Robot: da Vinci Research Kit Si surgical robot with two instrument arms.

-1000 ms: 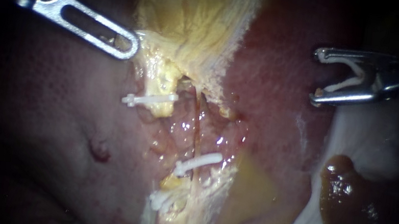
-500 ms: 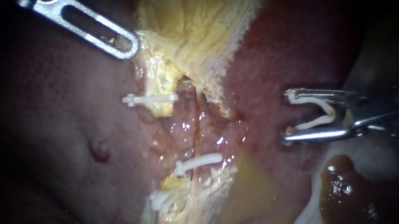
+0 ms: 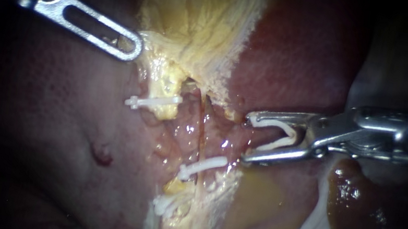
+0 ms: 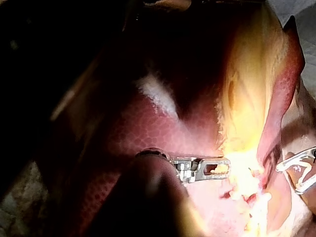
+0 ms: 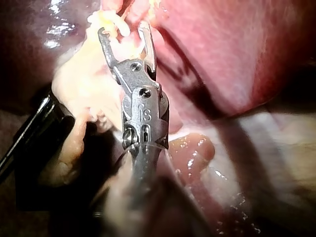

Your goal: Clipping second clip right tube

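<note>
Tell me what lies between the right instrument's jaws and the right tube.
Only bare, glistening tissue separates the right instrument, which carries an open clip, from the right tube. The endoscope view shows it.

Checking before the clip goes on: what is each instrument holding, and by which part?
Left instrument grips the yellow tissue at its edge. Right instrument carries an open clip, its legs against both jaws.
</note>
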